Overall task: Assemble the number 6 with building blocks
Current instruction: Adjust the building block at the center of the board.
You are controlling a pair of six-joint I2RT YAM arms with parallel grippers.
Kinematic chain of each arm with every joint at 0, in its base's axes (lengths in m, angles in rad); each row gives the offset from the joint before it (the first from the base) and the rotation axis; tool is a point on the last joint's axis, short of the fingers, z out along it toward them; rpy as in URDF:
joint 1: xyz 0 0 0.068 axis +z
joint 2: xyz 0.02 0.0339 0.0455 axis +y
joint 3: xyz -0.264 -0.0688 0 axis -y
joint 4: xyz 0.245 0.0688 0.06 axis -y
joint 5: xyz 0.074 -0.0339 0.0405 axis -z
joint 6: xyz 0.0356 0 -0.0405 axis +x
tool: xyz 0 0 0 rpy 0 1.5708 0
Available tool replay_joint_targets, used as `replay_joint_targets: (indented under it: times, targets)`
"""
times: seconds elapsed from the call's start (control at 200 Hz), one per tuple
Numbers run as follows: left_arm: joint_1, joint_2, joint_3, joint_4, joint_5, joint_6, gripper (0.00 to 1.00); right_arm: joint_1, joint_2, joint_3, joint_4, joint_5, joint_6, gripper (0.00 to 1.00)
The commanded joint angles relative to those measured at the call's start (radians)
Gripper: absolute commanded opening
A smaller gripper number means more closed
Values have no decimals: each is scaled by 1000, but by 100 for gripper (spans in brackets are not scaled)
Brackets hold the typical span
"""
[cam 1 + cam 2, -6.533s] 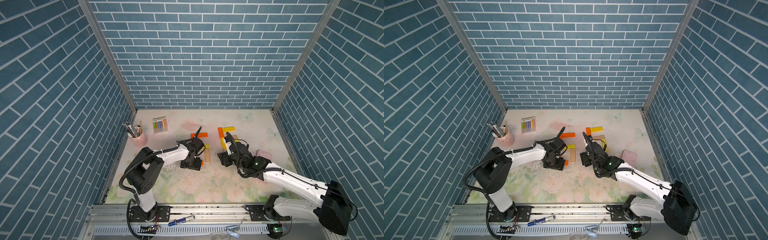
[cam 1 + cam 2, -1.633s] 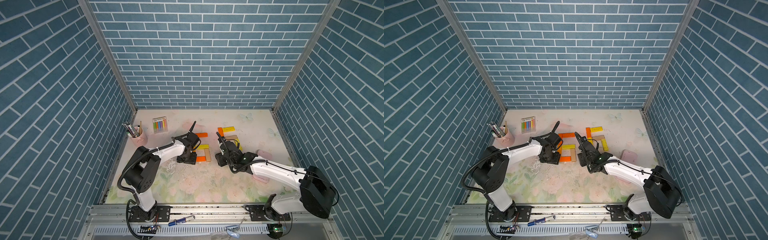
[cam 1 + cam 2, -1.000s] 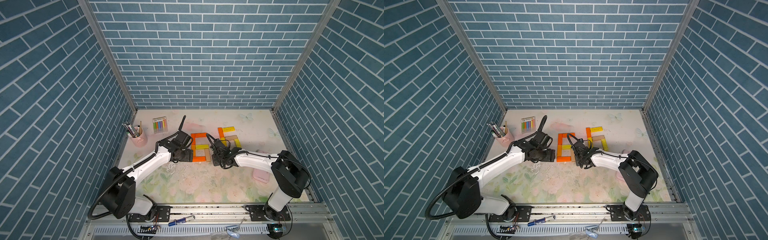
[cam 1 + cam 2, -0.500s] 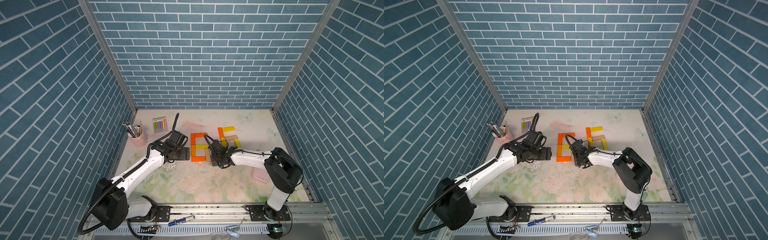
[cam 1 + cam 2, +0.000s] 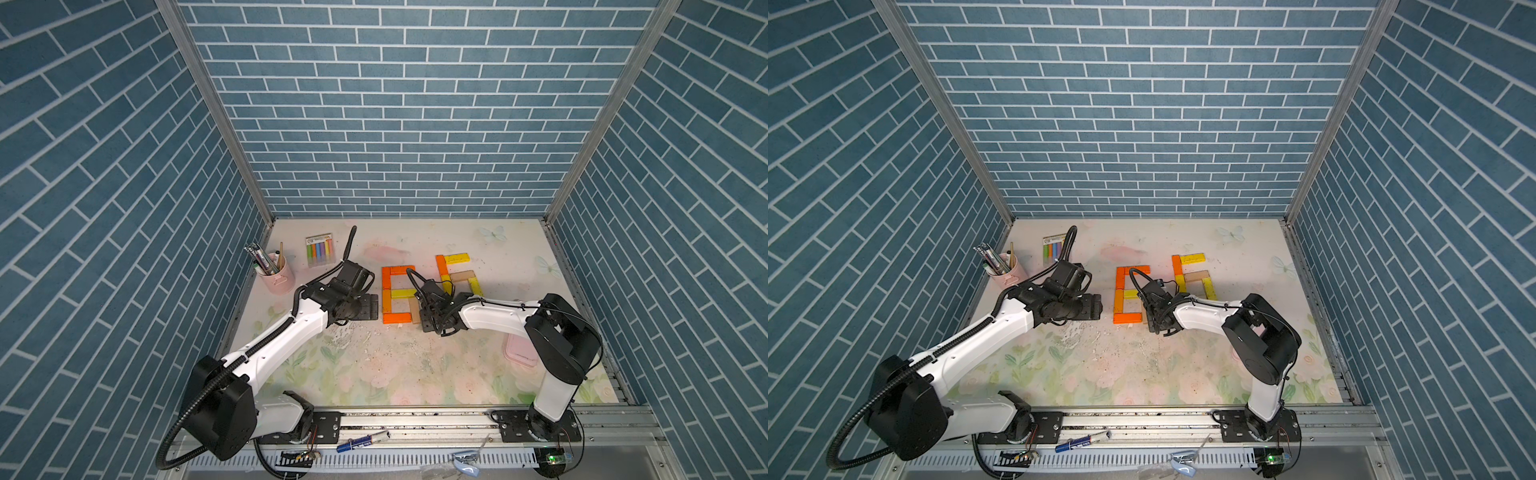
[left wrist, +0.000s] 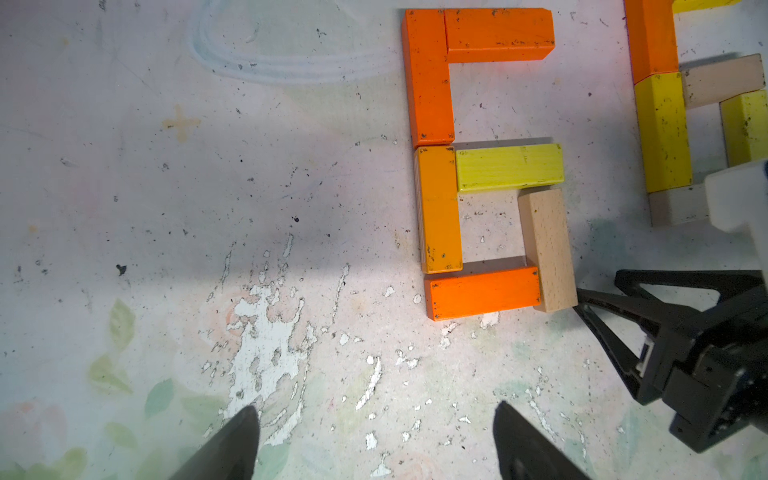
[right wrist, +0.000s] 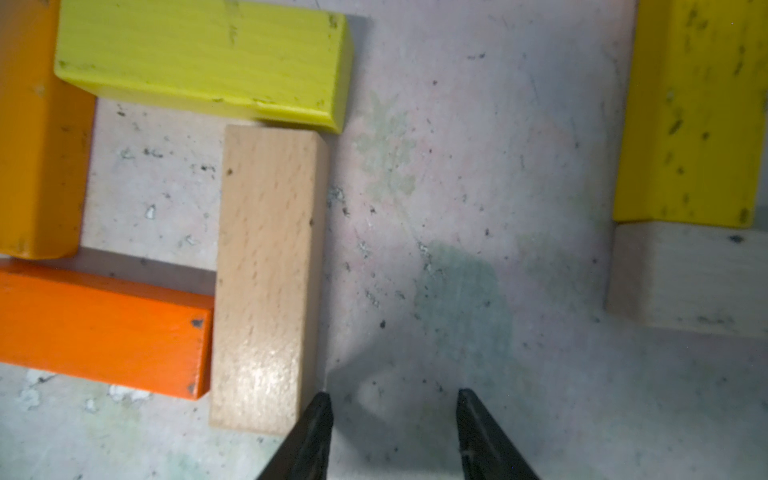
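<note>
Floral table (image 5: 415, 374), worn and flaked near the middle, blue brick walls (image 5: 395, 124) on 3 sides. Then left arm (image 5: 282, 336) and right arm (image 5: 494, 316), reaching in from the near edge. Left hand (image 6: 374, 415) with fingers (image 6: 232, 440) wide apart, empty, hovering just left of the number 6 (image 5: 399, 293). Right hand (image 7: 392, 399) with fingers (image 7: 478, 424) a little apart, nothing between them, low at the near right corner of the digit, 1 fingertip (image 7: 320, 411) just beside the tan block (image 7: 266, 270); touching or not, cannot tell.

Pink tray (image 5: 519, 353) at the near right, partly hidden behind the right arm. Pink cup (image 5: 279, 279) with pens at the far left, chalk pack (image 5: 320, 251) just right of it. All well apart from the work, so no obstacle.

The number 6 lying flat on the middle of the table: 6 building blocks (image 6: 430, 79) end to end, 3 orange, 1 amber, 1 yellow, 1 tan. Seemingly complete, only the tan block a bit tilted and sticking out past the orange bottom bar (image 6: 484, 293). Another group of blocks (image 5: 462, 275) just to the right, near enough to be knocked by the right arm.

Judging by look: light, stiff wood, smooth paint, easy to slide on the table, not fragile. Best taken across the 2 long sides at mid-length, or pushed at an end. Careful with neighbours: 1 push moving several.
</note>
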Motion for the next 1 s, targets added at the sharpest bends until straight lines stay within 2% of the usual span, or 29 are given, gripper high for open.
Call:
replay_joint_targets:
  times: [0.0,0.72,0.995]
  targets:
    - [7,2,-13,2,-15,-10,89,6,19,21,-17,-8,35,52]
    - [15,7,-13,11,-9,-9,89,8,14,25,-24,1,33,57]
    - [21,3,16,-10,-13,19,92,5,-65,53,-66,52,-2,60]
